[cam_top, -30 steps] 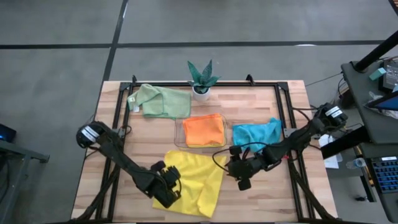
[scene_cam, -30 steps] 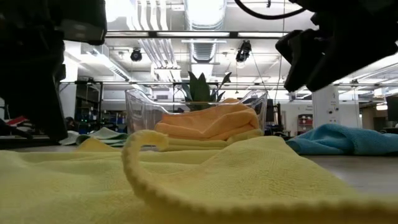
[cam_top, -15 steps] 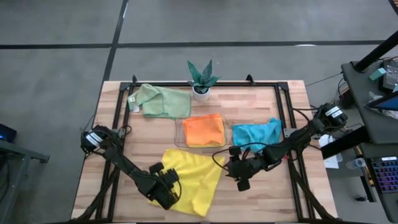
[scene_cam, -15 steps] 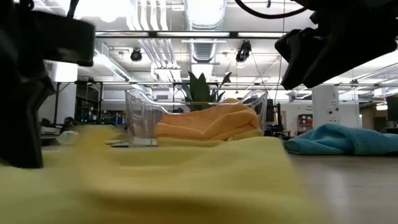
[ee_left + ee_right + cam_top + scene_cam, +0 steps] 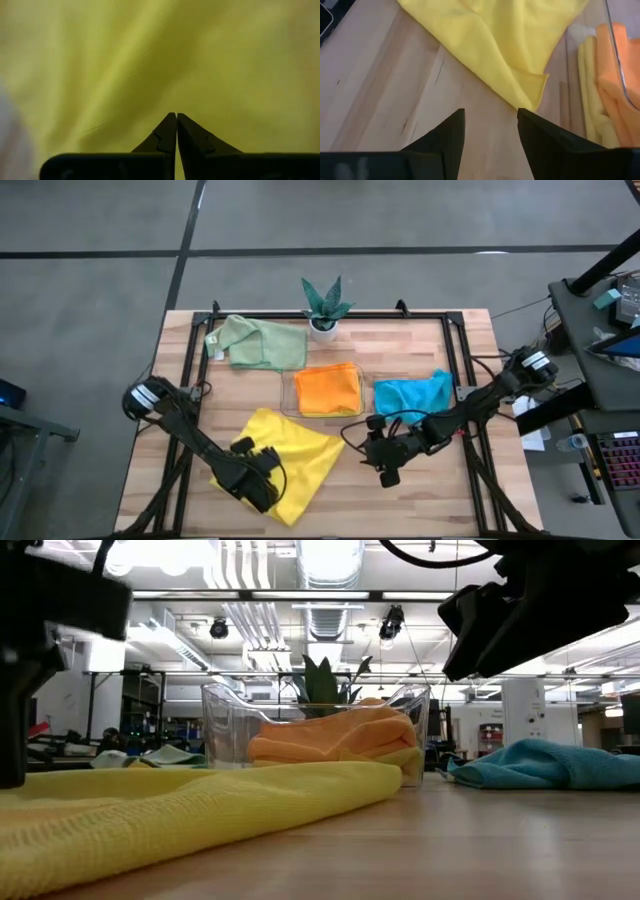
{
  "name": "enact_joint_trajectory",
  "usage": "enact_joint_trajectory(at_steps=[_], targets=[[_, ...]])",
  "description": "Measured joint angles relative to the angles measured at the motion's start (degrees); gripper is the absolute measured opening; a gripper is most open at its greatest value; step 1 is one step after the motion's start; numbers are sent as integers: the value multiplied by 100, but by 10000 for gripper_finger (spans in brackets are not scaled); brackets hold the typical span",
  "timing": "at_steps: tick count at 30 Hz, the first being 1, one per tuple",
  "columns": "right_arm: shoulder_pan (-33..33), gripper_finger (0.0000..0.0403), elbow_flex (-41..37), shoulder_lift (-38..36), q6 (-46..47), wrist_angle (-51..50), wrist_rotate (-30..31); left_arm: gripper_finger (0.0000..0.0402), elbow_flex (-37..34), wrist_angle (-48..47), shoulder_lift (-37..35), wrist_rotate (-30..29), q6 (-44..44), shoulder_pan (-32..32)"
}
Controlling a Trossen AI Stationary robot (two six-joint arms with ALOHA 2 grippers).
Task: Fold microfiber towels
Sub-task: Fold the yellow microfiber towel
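Wooden slatted worktop (image 5: 250, 395) carries all items. Left arm reaches low over the near-left area; its left end effector (image 5: 255, 480) is clenched, resting on the spread yellow microfiber towel (image 5: 290, 455), grip on fabric not discernible. Right arm extends in from the right edge; its right end effector (image 5: 385, 463) hovers released just beside that towel's right corner (image 5: 532, 95), apart from it. Bare worktop lies near the right end effector. Clear plastic tray (image 5: 288, 390) holds the folded orange microfiber towel (image 5: 328, 389).
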Motion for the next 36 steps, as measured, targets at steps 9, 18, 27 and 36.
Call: enact_joint_trajectory(at_steps=[9,18,27,36], targets=[[-2,171,-15,259,-294,228,1,0,116,2192,-11,134,-242,-92],[-2,171,-24,481,-540,643,0,36,109,2387,-52,1090,-1990,-92],[-12,171,-27,549,-897,1147,-2,115,66,2374,-63,1501,-2533,-92],[-15,171,-27,614,-869,1175,-2,123,33,2229,46,1485,-2546,-92]])
